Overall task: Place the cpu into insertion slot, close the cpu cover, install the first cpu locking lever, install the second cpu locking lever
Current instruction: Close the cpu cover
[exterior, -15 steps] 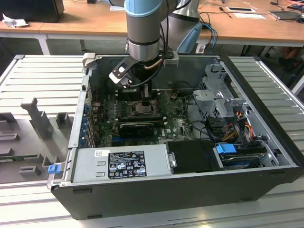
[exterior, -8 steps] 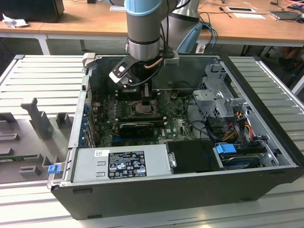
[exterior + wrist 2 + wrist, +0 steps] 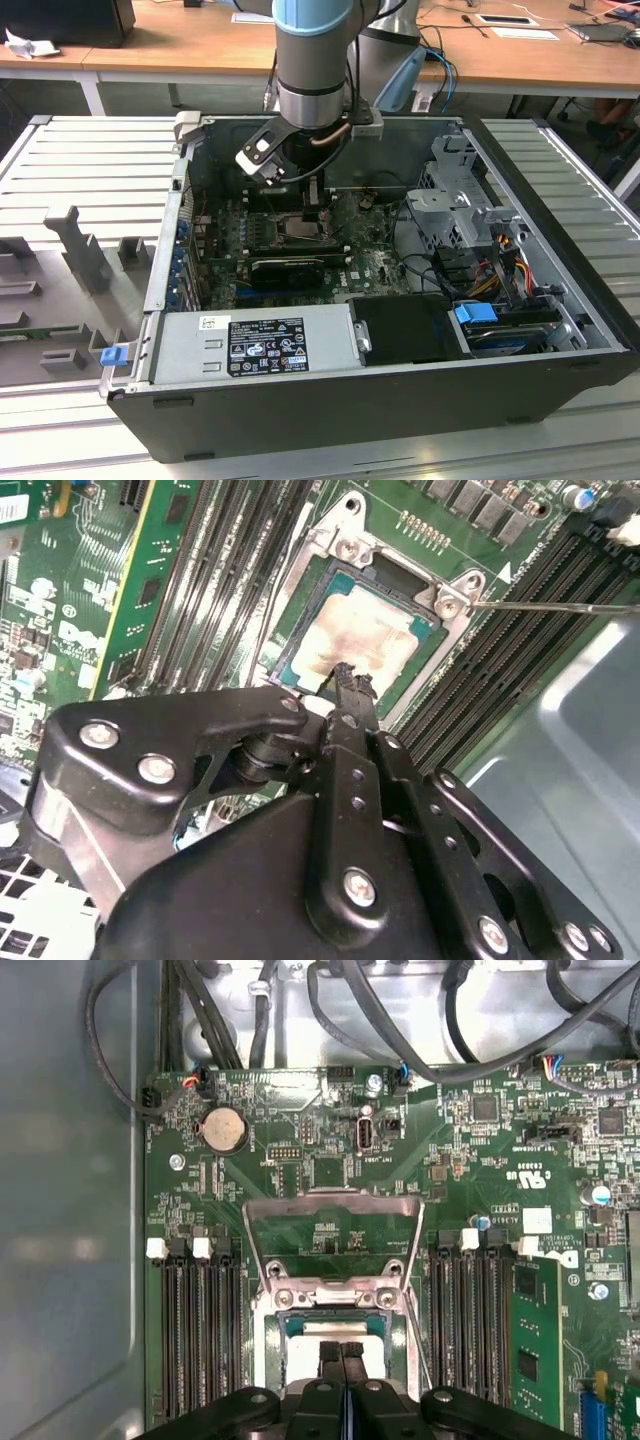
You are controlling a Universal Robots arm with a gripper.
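The cpu, a small square chip with a smeared silvery top, lies flat in the insertion slot, seen in both wrist views. My gripper is shut, its fingertips pressed together at the chip's near edge with nothing visibly between them. In the first wrist view the cpu cover stands swung up open behind the cpu, its window showing the board through it, and the gripper hangs just over the chip. A thin lever rod sticks out beside the slot. In the exterior view the gripper is down inside the case over the slot.
Long black memory slots flank the socket on both sides. A black expansion card lies in front of it, the grey power supply nearer still, a drive cage and cables at the exterior view's right. The case walls close in around the board.
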